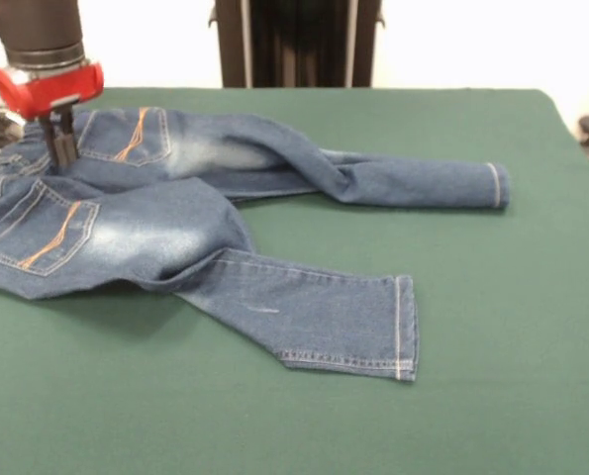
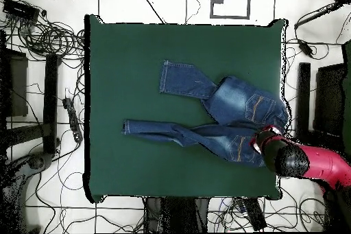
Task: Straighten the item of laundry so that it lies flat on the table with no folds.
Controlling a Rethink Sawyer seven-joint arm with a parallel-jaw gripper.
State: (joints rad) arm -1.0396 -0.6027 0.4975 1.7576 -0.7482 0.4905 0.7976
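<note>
While its two dark fingers (image 1: 66,146) stand close together and press down into denim at the waistband, the gripper (image 1: 62,158) of the red and black arm (image 2: 312,162) appears closed but empty, between the two back pockets. Seen from the front, the red collar above the fingers sits just over the seat of the garment, at the picture's upper left. From overhead, the arm reaches in from the lower right and its end covers the waistband near the table's right edge.

Lying back-side up, the jeans show orange stitching on both pockets and faded whitish patches below them. One leg stretches long and narrow across the green table (image 1: 492,396), twisted and creased where it meets the seat; the other leg angles away from it, broader and flatter, its hem turned toward the front camera. Wrinkles bunch at the crotch, where the two legs part.

Cables (image 2: 48,39) litter the white floor around the table.
</note>
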